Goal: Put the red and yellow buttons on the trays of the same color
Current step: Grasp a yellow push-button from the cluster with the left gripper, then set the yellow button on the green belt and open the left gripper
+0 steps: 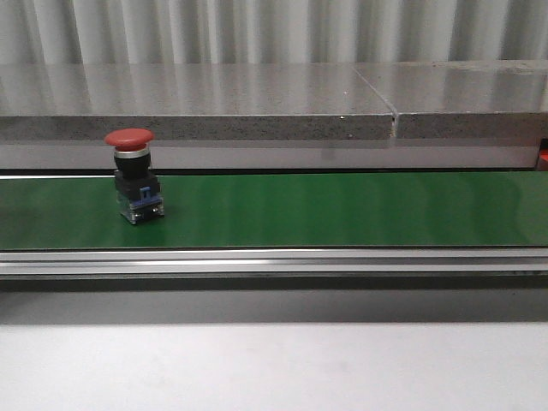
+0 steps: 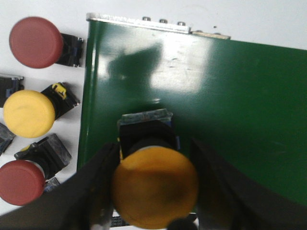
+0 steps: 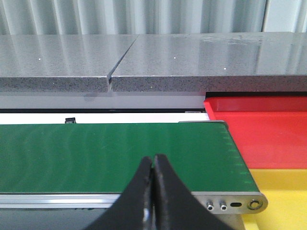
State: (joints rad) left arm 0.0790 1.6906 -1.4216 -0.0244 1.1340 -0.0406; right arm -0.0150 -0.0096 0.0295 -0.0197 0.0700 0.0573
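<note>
A yellow button (image 2: 154, 187) stands on the end of the green belt (image 2: 230, 105), and my left gripper (image 2: 153, 143) is shut on it, one finger against each side of its cap. Beside the belt's end, on the white table, lie a red button (image 2: 36, 42), a yellow button (image 2: 29, 113) and another red button (image 2: 21, 182). One more red button (image 1: 130, 171) stands upright on the belt (image 1: 342, 210) at the left of the front view. My right gripper (image 3: 153, 158) is shut and empty over the belt's near edge. The red tray (image 3: 259, 124) and yellow tray (image 3: 283, 191) lie past the belt's right end.
A grey stone ledge (image 1: 257, 107) runs behind the belt along its whole length. A metal rail (image 1: 274, 261) borders the belt's near side, with a white tabletop (image 1: 274, 368) in front. Dark button bodies (image 2: 9, 86) lie at the edge of the left wrist view.
</note>
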